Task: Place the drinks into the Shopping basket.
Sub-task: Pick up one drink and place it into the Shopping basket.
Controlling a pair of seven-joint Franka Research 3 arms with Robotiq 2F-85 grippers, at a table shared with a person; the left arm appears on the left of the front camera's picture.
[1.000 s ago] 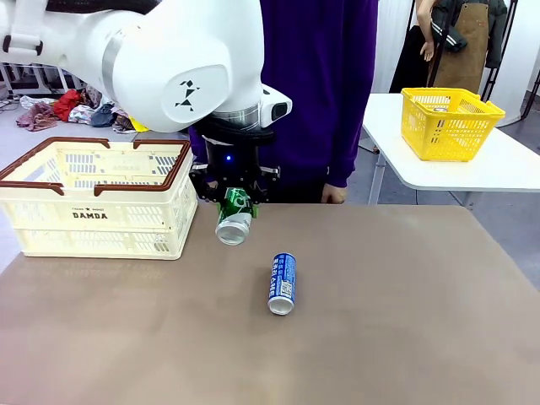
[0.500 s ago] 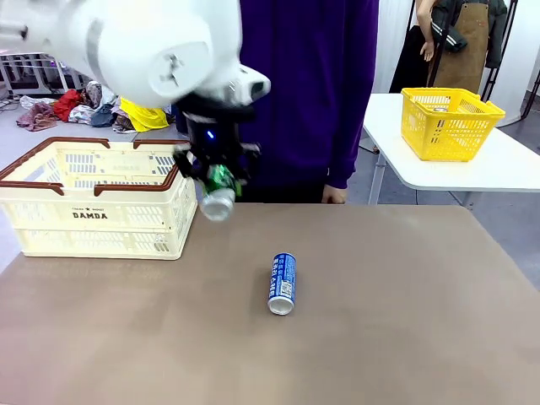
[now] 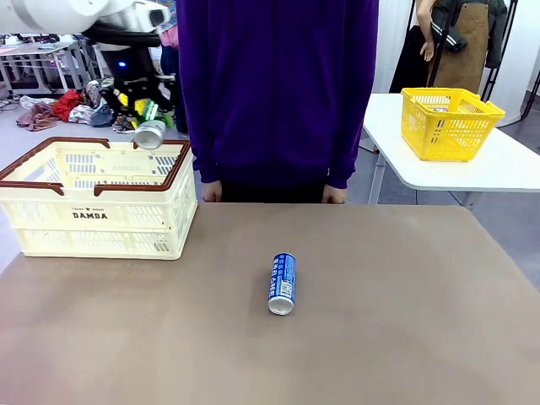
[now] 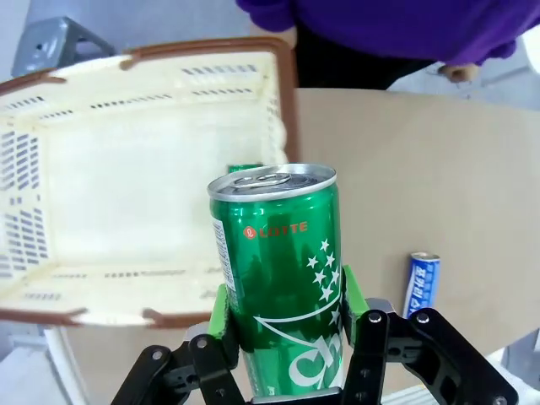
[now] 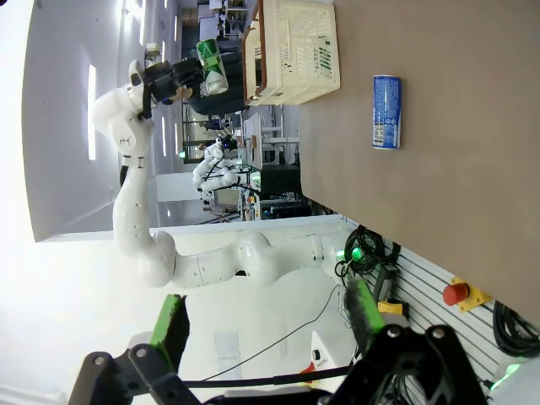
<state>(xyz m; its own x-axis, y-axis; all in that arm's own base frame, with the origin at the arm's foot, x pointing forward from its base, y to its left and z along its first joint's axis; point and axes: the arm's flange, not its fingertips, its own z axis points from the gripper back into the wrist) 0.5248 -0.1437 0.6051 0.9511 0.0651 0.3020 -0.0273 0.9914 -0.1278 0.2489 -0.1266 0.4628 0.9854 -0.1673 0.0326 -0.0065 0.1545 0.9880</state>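
My left gripper point(image 3: 144, 112) is shut on a green drink can point(image 3: 149, 132) and holds it in the air over the far right part of the cream Shopping basket point(image 3: 93, 215). In the left wrist view the green pads point(image 4: 221, 308) clamp both sides of the green can point(image 4: 278, 270), with the basket's point(image 4: 287, 101) open inside beneath it. A blue can point(image 3: 283, 283) lies on its side in the middle of the brown table; it also shows as the blue can point(image 5: 386, 111) and the blue can point(image 4: 420, 283). My right gripper point(image 5: 268, 316) is open and holds nothing, far from the table.
A person in a purple top point(image 3: 278, 84) stands at the table's far edge, hands hanging by the edge. A yellow mesh basket point(image 3: 449, 122) sits on a separate white table at the back right. A small green thing point(image 4: 245, 169) lies inside the cream basket.
My left arm has lifted the green can off the table and carried it up and left, from beside the basket's right wall to above its rim. The blue can has not moved.
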